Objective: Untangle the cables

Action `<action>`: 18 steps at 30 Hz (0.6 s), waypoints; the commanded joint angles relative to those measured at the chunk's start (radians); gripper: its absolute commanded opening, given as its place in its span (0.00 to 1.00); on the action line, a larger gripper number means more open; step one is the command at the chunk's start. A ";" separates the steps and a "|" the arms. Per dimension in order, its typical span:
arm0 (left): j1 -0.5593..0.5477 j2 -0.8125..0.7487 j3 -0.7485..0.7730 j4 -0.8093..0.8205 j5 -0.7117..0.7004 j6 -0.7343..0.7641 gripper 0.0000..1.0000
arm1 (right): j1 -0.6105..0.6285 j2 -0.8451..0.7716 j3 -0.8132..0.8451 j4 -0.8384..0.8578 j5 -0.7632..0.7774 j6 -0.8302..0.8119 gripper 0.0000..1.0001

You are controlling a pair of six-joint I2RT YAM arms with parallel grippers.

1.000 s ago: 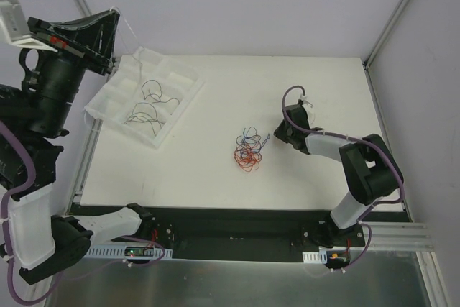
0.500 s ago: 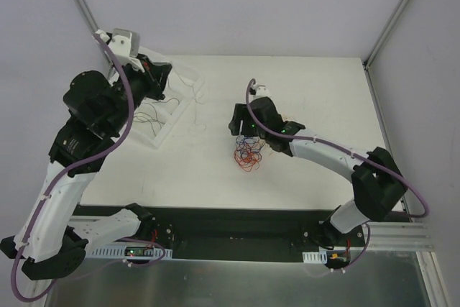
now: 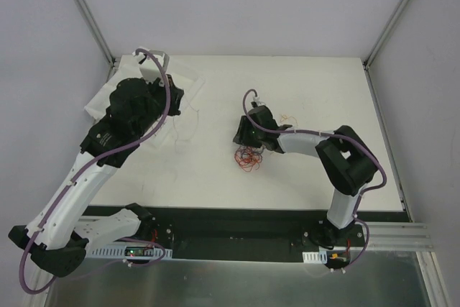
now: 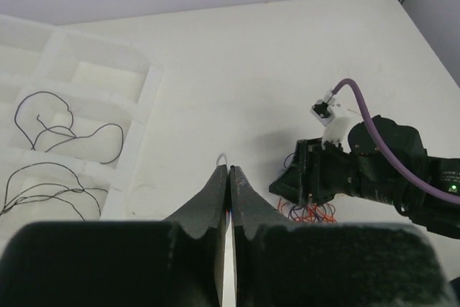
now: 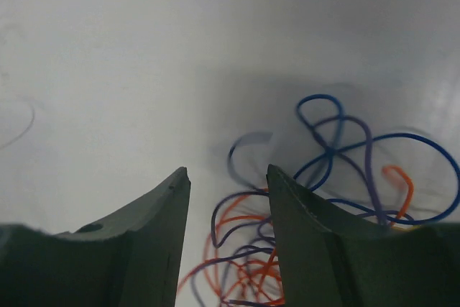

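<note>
While low over the tangled cables (image 3: pixel 248 156), right hand (image 5: pixel 227 170) spread; left hand (image 4: pixel 228 169) pressed together near white tray (image 4: pixel 147 98).

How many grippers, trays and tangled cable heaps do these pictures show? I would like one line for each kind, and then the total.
Grippers: 2, the left gripper and the right gripper
White compartment tray: 1
Tangled heap of cables: 1
Total: 4
</note>
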 commanded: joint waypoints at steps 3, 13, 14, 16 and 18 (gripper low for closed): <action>0.011 0.082 -0.009 0.015 0.044 -0.075 0.00 | -0.112 -0.133 -0.200 -0.033 0.143 0.168 0.50; 0.011 0.229 -0.008 0.015 0.251 -0.161 0.00 | -0.192 -0.344 -0.318 -0.028 0.301 0.145 0.52; 0.011 0.257 -0.001 0.015 0.282 -0.165 0.00 | -0.194 -0.363 -0.323 -0.018 0.301 0.131 0.52; 0.012 0.314 0.015 0.015 0.329 -0.176 0.00 | -0.194 -0.386 -0.341 0.012 0.292 0.105 0.52; 0.012 0.377 0.032 0.015 0.368 -0.179 0.02 | -0.192 -0.392 -0.355 0.038 0.281 0.101 0.52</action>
